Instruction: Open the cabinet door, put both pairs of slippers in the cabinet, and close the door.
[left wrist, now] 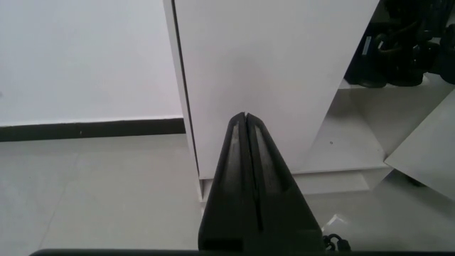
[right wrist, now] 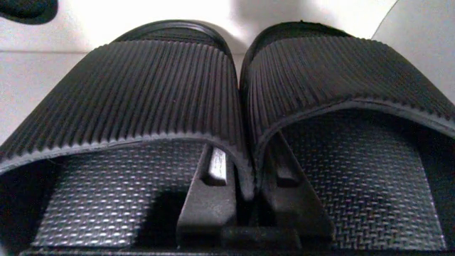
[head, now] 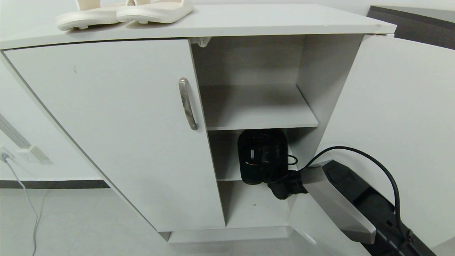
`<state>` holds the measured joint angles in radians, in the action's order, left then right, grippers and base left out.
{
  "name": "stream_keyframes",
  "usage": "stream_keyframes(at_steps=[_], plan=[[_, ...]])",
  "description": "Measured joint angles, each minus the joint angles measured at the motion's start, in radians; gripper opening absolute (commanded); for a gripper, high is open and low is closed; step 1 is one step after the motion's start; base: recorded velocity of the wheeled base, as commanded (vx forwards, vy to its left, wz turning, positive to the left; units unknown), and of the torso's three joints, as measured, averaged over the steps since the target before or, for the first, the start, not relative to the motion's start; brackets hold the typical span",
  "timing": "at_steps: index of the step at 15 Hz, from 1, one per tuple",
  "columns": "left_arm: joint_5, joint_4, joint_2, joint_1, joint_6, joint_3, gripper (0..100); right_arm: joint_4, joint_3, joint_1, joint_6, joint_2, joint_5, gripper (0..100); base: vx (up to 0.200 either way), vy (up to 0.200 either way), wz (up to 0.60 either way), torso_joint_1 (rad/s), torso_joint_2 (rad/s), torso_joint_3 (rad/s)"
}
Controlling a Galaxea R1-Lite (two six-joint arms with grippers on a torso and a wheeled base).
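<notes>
White cabinet [head: 249, 21] is standing on a pale floor [head: 71, 220], against a white wall. Left door [head: 106, 124] is sitting shut, its metal handle [head: 187, 104] upright near the inner edge. Right door [head: 401, 106] is hanging wide open, exposing the right compartment. Upper shelf [head: 256, 106] is showing bare.

Black slippers [head: 261, 156] are sitting as a pair inside the open compartment, just under the upper shelf and at the middle shelf [head: 227, 177]. Can't tell if the soles are resting on it. Right hand [head: 284, 185] is reaching in from the open-door side and is clamped on them. In the right wrist view the hand [right wrist: 249, 195] is pinching the two touching inner walls of the black slippers [right wrist: 142, 92] together. One finger is lying inside each shoe, under the ribbed straps.

White slippers [head: 124, 14] are lying side by side, touching, on the cabinet top near its left front edge, well apart from the black pair.

Left hand [left wrist: 245, 135] is hanging low outside the cabinet, fingers pressed together and gripping nothing. It is pointing at the bottom of the shut left door [left wrist: 270, 71]. The black slippers [left wrist: 398, 50] are showing farther off in that view.

Wall socket [head: 28, 153] with a cable [head: 25, 195] is sitting left of the cabinet, low on the wall.
</notes>
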<state>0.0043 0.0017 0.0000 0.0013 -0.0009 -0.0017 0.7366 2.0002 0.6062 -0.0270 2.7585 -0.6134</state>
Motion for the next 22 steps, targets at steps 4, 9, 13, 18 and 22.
stream_keyframes(at_steps=[4,9,13,18,22], plan=[[0.0,0.0,0.0,0.0,0.0,0.0,0,-0.001,0.0,-0.003,0.001,0.001,0.004,100,0.0,0.0,0.0,0.0,0.0,0.0],[0.0,0.0,0.0,0.0,0.0,0.0,0,-0.003,0.0,-0.001,0.006,0.0,0.002,100,0.0,0.0,0.0,0.0,0.0,0.0],[0.0,0.0,0.0,0.0,0.0,0.0,0,0.025,-0.039,0.004,0.006,-0.02,0.001,100,0.0,0.0,0.0,0.0,0.0,0.0],[0.0,0.0,0.0,0.0,0.0,0.0,0,0.13,-0.242,0.028,0.006,-0.097,-0.002,100,0.0,0.0,0.0,0.0,0.0,0.0],[0.0,0.0,0.0,0.0,-0.001,0.0,0,0.226,-0.427,0.048,0.006,-0.179,-0.003,100,0.0,0.0,0.0,0.0,0.0,0.0]])
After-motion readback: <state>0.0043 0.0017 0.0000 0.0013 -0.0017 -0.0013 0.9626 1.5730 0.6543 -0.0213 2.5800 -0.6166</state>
